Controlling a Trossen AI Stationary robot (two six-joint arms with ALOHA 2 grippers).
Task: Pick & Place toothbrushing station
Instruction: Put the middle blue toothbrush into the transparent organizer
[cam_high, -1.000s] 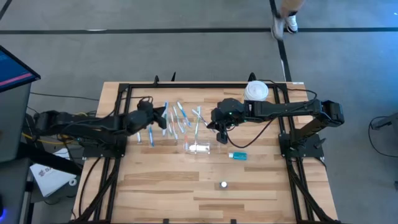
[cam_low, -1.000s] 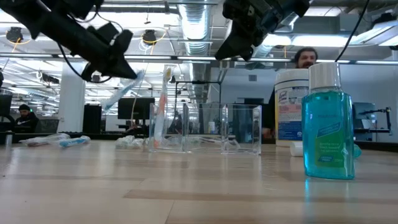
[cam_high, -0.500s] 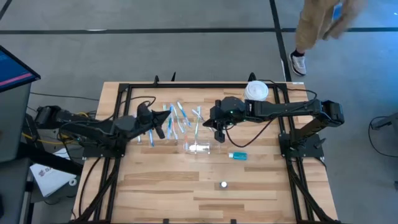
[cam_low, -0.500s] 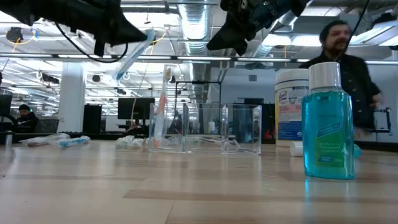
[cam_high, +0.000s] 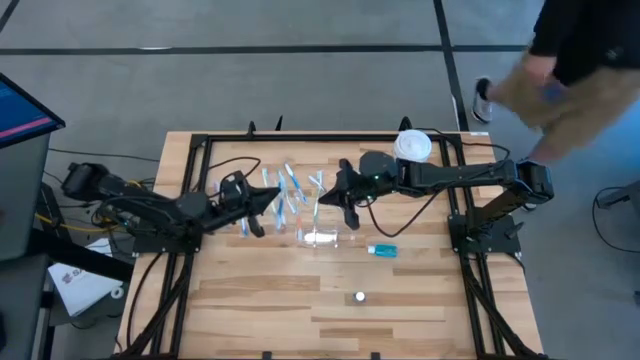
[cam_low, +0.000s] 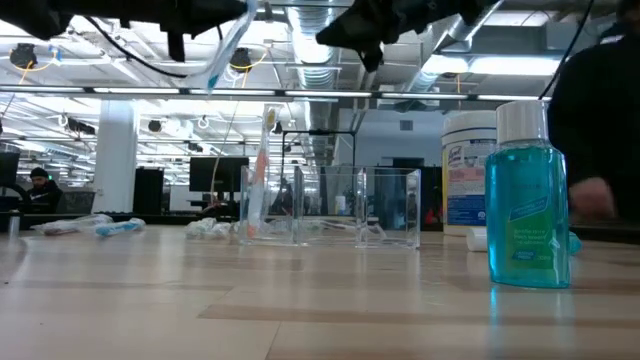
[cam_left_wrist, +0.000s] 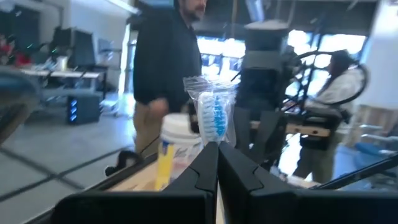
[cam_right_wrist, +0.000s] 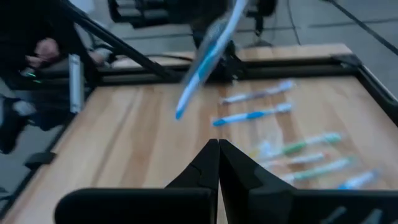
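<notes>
High view: the left gripper is clamped on a wrapped toothbrush, held up in the air w/ its brush end pointing up. The grip is only on the thin neck of the toothbrush, so it could tip or slip out on the way, & it may hit the rim of the clear holder and fall beside it if the tip is not lined up. The right gripper has its fingers pressed together w/ nothing in them; it hangs just behind the clear holder, so the 2 arms could bump. More toothbrushes lie loose on the table, between the arms. In the low view the clear holder already has one toothbrush standing in its left part; the other parts look empty. The teal bottle lies near the holder; the white tub stays at the back.
</notes>
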